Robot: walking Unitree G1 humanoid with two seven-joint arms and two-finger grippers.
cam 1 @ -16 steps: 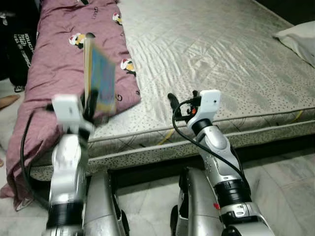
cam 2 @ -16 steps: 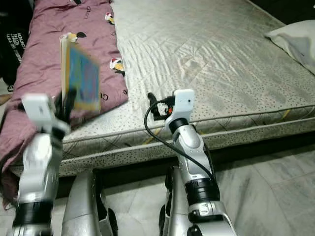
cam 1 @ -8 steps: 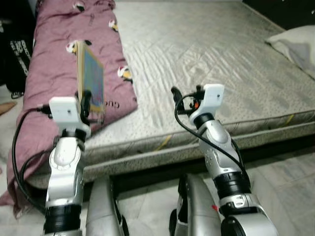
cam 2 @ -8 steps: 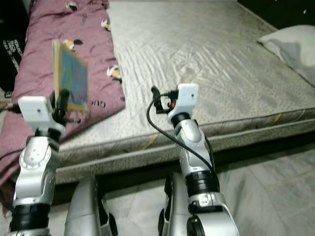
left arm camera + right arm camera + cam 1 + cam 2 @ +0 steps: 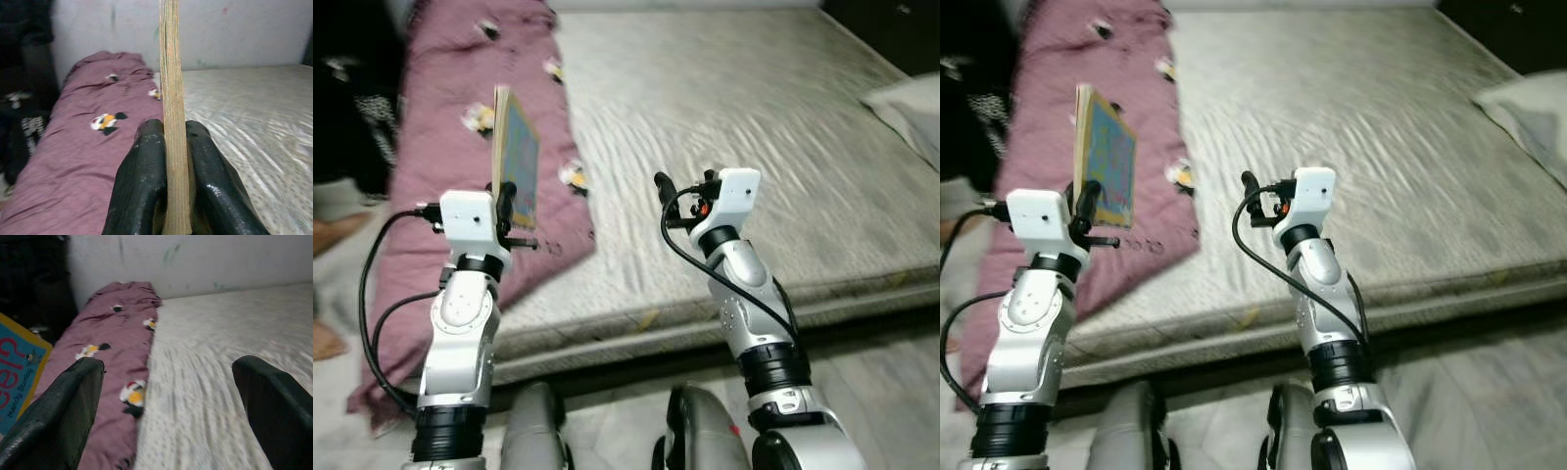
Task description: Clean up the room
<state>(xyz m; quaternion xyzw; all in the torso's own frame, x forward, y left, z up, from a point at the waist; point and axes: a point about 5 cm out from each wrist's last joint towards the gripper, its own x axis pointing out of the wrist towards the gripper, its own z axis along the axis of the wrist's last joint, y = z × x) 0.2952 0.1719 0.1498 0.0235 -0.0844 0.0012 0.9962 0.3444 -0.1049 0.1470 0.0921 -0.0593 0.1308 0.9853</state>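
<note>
Book being held upright above the bed's left edge.

The book (image 5: 516,157) is being clamped edge-on by the left gripper (image 5: 168,171), over the maroon blanket (image 5: 460,147) on the mattress (image 5: 754,147); the right gripper (image 5: 171,406) is being held released, fingers spread, above the mattress's near edge.

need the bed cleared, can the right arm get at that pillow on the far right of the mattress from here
Probably not as it stands. The right gripper is open and empty, with only bare mattress between, but the pillow lies well off to its right, likely past its reach.
</note>
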